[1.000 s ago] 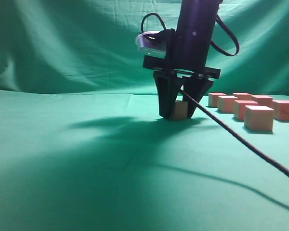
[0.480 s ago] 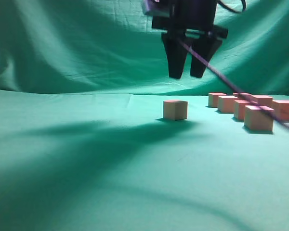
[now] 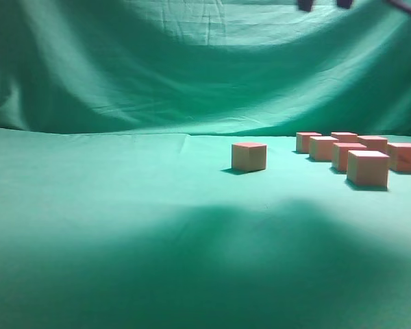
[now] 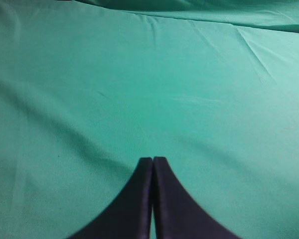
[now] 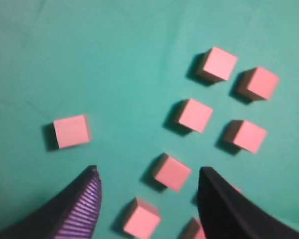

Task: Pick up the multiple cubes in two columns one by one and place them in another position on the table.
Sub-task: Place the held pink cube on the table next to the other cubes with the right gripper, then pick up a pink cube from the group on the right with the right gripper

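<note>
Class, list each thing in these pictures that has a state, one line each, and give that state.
Lone cube: resting flat on the table, apart from the rest, ungripped.
Two-column cubes: resting on the table, untouched.
Right gripper: open, empty, raised above the cubes.
Left gripper: shut, empty, over bare cloth.

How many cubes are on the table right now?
9. One cube sits alone, apart from the rest. Eight more stand in two columns. In the right wrist view the nearest two are only partly visible, and others may lie outside the frame.
</note>
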Available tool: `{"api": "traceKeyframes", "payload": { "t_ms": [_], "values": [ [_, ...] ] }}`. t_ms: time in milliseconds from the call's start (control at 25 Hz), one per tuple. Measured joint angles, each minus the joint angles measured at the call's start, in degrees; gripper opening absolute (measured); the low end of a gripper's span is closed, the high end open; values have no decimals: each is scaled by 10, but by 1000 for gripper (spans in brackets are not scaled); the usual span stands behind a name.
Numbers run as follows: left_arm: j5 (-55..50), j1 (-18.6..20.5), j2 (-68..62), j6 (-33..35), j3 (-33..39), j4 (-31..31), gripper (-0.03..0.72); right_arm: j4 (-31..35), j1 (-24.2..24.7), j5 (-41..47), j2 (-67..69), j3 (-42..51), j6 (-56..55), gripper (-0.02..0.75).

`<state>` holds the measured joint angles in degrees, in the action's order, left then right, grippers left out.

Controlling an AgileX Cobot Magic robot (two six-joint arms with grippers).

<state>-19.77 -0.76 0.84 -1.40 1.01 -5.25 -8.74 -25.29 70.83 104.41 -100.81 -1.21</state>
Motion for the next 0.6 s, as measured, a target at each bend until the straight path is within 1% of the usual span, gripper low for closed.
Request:
{"api": "traceKeyframes", "payload": {
  "t_ms": [80, 280, 400, 480, 600],
  "values": [
    [0, 0, 0, 0, 0, 0, 0, -2, 22, 1, -50, 57, -17, 394],
    [0, 0, 0, 0, 0, 0, 0, -7, 95, 3, -145, 217, -51, 394],
    [0, 0, 0, 0, 0, 0, 0, 16, 130, -1, -175, 309, -55, 394],
    [0, 0, 0, 0, 0, 0, 0, 34, 139, -28, -188, 365, -56, 394],
    [0, 0, 0, 0, 0, 0, 0, 73, 140, -109, -195, 435, -54, 394]
  ]
}}
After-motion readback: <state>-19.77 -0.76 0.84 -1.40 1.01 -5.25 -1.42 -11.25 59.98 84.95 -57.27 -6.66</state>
